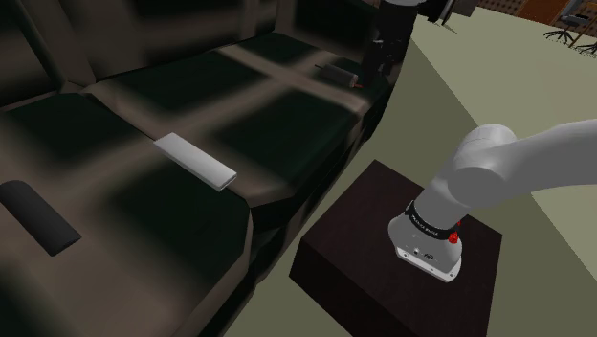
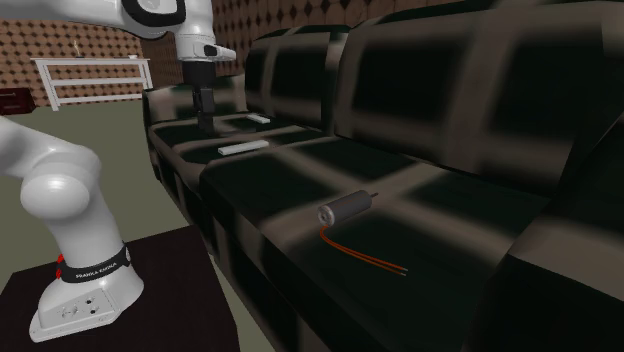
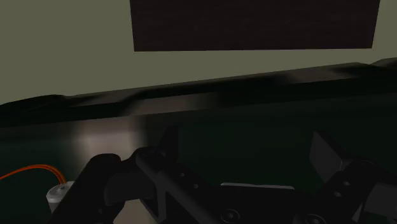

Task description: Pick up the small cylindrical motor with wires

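Dark sofa (image 2: 470,215); your gripper (image 2: 206,124) upper left, fingers spread, empty. Motor (image 2: 343,211) centre frame; off-centre closing risks snagging orange wires (image 2: 362,256).

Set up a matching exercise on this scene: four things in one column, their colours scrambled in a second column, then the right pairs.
Things:
1. motor
2. wires
3. flat bar on the sofa seat
4. stand

Colours:
A. dark brown
B. grey
C. white
D. orange-red

Pairs: 1-B, 2-D, 3-C, 4-A
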{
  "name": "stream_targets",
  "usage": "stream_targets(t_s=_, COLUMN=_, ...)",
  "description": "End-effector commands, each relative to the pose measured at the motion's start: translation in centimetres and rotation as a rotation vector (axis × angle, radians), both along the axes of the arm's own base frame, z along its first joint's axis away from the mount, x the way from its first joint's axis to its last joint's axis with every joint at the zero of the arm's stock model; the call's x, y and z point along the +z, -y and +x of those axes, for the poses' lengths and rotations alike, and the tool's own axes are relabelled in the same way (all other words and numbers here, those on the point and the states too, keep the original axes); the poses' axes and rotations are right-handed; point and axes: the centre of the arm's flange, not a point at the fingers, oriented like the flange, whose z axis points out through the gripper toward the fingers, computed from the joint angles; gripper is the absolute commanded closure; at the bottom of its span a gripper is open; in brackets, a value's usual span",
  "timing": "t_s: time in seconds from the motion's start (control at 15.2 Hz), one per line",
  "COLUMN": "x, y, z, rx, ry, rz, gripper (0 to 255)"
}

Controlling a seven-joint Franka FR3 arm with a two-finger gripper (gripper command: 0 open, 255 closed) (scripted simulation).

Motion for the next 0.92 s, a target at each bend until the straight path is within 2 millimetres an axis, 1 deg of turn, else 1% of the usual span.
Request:
stream_targets(t_s=0.0, x=0.0, y=0.0, z=0.0, rx=0.000, ry=0.000, rz=0.000, gripper=0)
stream_targets(t_s=0.86, x=-5.9, y=12.6, z=9.0, rx=0.009, ry=0.025, rz=-0.034, gripper=0)
